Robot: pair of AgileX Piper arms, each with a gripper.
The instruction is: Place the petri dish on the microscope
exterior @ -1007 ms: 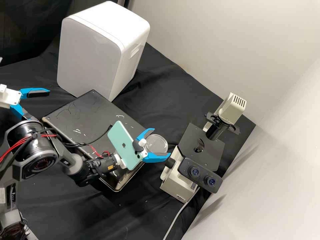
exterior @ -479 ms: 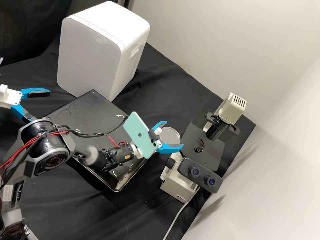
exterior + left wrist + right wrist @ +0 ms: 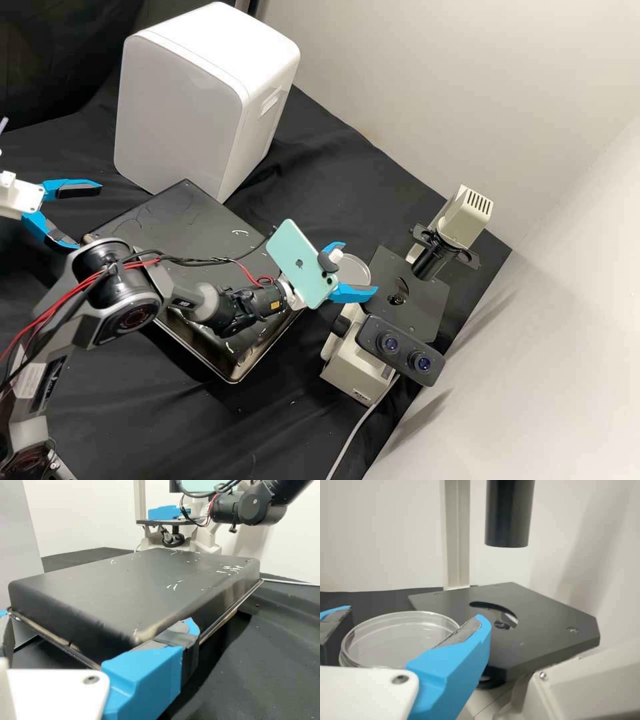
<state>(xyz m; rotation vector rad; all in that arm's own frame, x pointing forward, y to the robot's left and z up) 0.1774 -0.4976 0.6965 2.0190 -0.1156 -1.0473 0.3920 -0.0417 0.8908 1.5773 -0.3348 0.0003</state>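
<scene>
A white box-shaped appliance (image 3: 200, 93) stands at the upper left of the high view on the black bench (image 3: 320, 180). Below it, left of centre, lies a dark metal tray (image 3: 180, 233), bottom side up.

The right arm (image 3: 113, 307) comes in from the lower left. Its big elbow joint is raised over the tray's near left corner and its forearm runs almost level across the tray toward the centre of the frame. A mint-green phone (image 3: 303, 263) sits on its wrist.

The microscope (image 3: 393, 333) stands right of centre, its black stage (image 3: 407, 300) flat and its eyepieces toward the lower right.

The left gripper (image 3: 83, 215) hangs at the left edge just beside the tray's far left corner, its blue fingers spread apart with nothing between them.

The right gripper (image 3: 357, 268) is at the left edge of the stage, clamped on the clear petri dish (image 3: 352, 273). The right wrist view shows one finger (image 3: 455, 650) against the rim of the dish (image 3: 400, 637). The dish is held level, just short of the hole in the stage (image 3: 520, 625).
</scene>
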